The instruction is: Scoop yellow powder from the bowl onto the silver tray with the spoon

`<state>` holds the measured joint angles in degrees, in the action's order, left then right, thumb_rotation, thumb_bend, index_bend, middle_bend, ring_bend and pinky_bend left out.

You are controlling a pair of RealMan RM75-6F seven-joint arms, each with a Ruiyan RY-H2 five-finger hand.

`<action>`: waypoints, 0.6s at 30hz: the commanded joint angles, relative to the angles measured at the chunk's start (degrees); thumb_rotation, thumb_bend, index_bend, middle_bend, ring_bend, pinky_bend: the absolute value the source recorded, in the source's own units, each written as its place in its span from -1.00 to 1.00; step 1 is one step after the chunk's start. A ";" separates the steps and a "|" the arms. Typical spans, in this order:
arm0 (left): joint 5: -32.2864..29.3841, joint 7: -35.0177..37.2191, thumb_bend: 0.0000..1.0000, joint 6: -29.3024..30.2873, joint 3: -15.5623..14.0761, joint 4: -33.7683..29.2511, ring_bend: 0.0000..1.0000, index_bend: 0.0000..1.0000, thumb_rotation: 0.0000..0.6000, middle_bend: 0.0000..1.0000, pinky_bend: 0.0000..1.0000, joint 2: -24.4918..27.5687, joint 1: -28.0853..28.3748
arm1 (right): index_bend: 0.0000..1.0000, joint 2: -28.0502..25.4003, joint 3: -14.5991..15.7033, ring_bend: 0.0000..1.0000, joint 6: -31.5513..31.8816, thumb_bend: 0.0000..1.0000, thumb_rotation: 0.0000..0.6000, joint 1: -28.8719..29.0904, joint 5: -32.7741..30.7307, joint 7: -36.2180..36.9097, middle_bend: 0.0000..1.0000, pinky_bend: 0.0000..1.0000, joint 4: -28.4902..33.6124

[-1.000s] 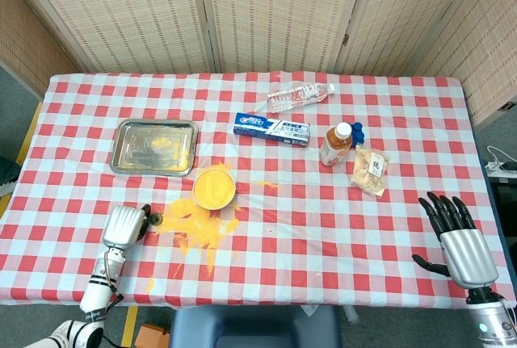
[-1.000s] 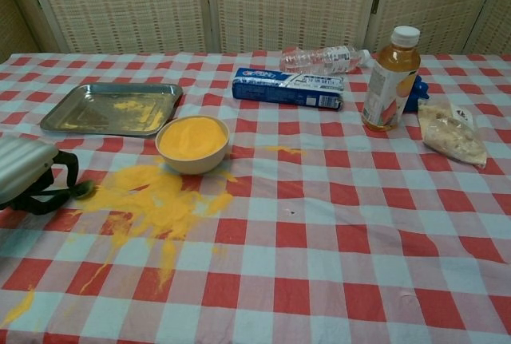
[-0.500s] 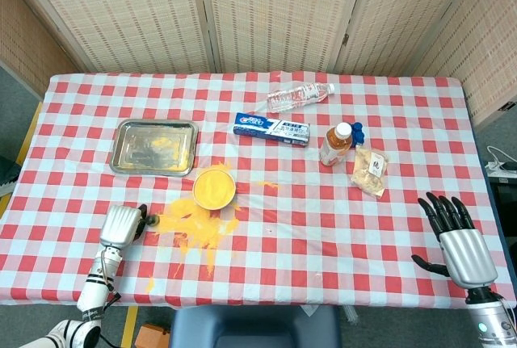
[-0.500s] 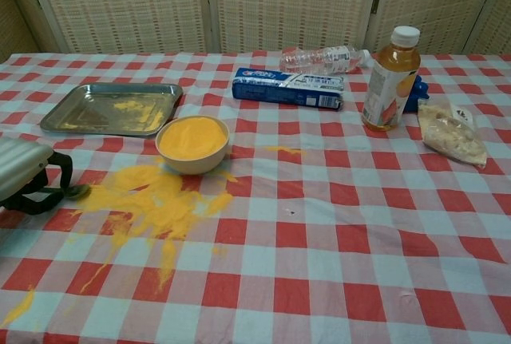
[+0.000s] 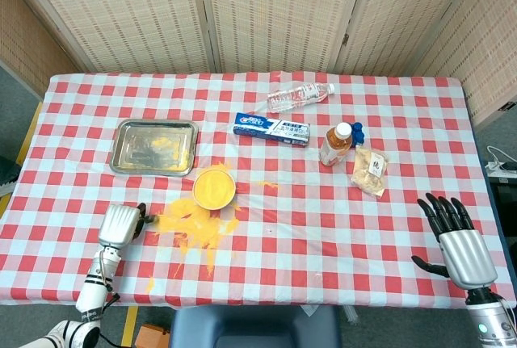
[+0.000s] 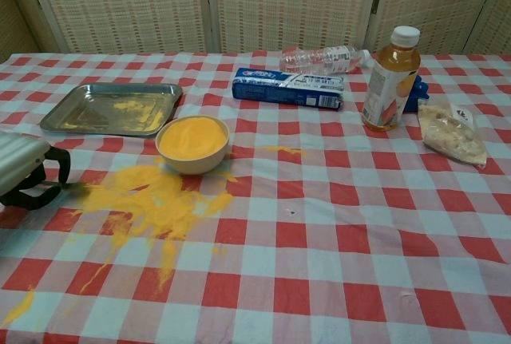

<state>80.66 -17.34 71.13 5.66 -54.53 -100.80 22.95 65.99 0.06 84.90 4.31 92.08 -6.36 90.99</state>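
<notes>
A cream bowl (image 5: 214, 187) (image 6: 192, 143) full of yellow powder stands at the table's middle left. The silver tray (image 5: 133, 150) (image 6: 80, 112) behind it carries a little powder. A wide patch of spilled powder (image 5: 198, 223) (image 6: 148, 200) covers the cloth in front of the bowl. My left hand (image 5: 119, 224) (image 6: 24, 170) rests at the spill's left edge, fingers curled around a small dark spoon (image 5: 149, 217) (image 6: 77, 188) whose tip barely shows. My right hand (image 5: 456, 239) hovers at the front right corner, fingers spread, holding nothing.
A blue toothpaste box (image 5: 272, 128) (image 6: 289, 87), a lying water bottle (image 5: 300, 95) (image 6: 323, 58), an upright tea bottle (image 5: 336, 144) (image 6: 390, 78) and a snack bag (image 5: 370, 169) (image 6: 451, 134) sit at the back and right. Folding screens stand behind the table.
My left hand has barely moved, the spoon tip still at the edge of the spilled powder. The right hand has not moved.
</notes>
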 commanded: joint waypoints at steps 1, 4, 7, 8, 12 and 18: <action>0.79 0.46 0.07 1.34 -0.14 -0.34 1.00 0.44 1.00 1.00 1.00 0.20 -0.21 | -1.00 -0.01 -0.01 -1.00 -0.03 -1.00 0.76 0.02 -0.02 0.00 -1.00 -1.00 0.03; 1.13 0.63 0.07 2.45 -0.02 -1.26 1.00 0.44 1.00 1.00 1.00 0.61 -0.35 | -1.00 -0.09 0.06 -1.00 -0.02 -1.00 0.76 0.01 0.08 0.07 -1.00 -1.00 0.11; 1.64 0.28 0.06 3.79 0.44 -3.62 1.00 0.44 1.00 1.00 1.00 1.33 -0.19 | -1.00 -0.19 0.10 -1.00 -0.03 -1.00 0.76 0.00 0.13 0.16 -1.00 -1.00 0.20; 2.02 -0.57 0.06 4.40 0.69 -4.96 1.00 0.44 1.00 1.00 1.00 1.66 0.09 | -1.00 -0.25 0.10 -1.00 -0.10 -1.00 0.76 0.03 0.10 0.23 -1.00 -1.00 0.23; 2.20 -5.01 0.07 4.95 2.25 -9.61 1.00 0.44 1.00 1.00 1.00 2.24 1.66 | -1.00 -0.53 0.16 -1.00 -0.32 -1.00 0.76 0.15 0.18 0.75 -1.00 -1.00 0.32; -1.56 -15.96 0.06 1.48 6.61 -17.09 1.00 0.44 1.00 1.00 1.00 1.67 6.05 | -1.00 -1.12 0.27 -1.00 -0.58 -1.00 0.76 0.23 0.15 1.98 -1.00 -1.00 0.37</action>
<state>80.88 -28.88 74.18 10.03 -68.14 -98.94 26.66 64.89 0.32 84.33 4.53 92.24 -4.38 91.36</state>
